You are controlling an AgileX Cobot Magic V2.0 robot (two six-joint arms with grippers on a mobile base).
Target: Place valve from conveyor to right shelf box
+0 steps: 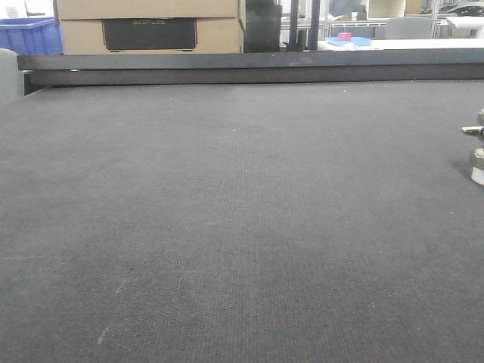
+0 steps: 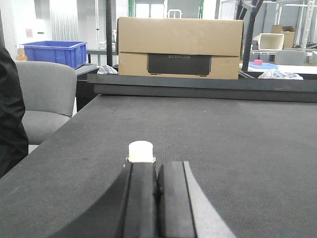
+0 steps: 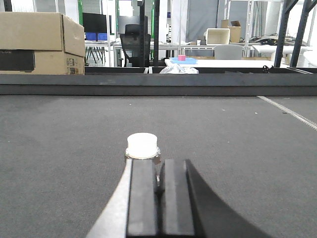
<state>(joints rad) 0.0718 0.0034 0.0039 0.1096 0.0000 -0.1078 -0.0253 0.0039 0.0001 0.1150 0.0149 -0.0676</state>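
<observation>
The valve [image 1: 476, 151], silver with a pale base, stands on the dark grey conveyor [image 1: 227, 227] at the front view's right edge, partly cut off. Neither gripper shows in that view. In the right wrist view my right gripper [image 3: 159, 161] hangs low over the belt with its jaws together. A white round cap with a silver rim [image 3: 142, 146] stands just past its left fingertip, not between the fingers. In the left wrist view my left gripper [image 2: 157, 164] is also shut. A similar white cap [image 2: 140, 151] sits just beyond its left finger. The right shelf box is out of view.
A dark metal rail [image 1: 249, 68] runs along the belt's far side. Behind it stand a cardboard box [image 2: 178, 47] and a blue crate [image 2: 54, 52]. A grey chair [image 2: 44, 99] stands off the belt's left edge.
</observation>
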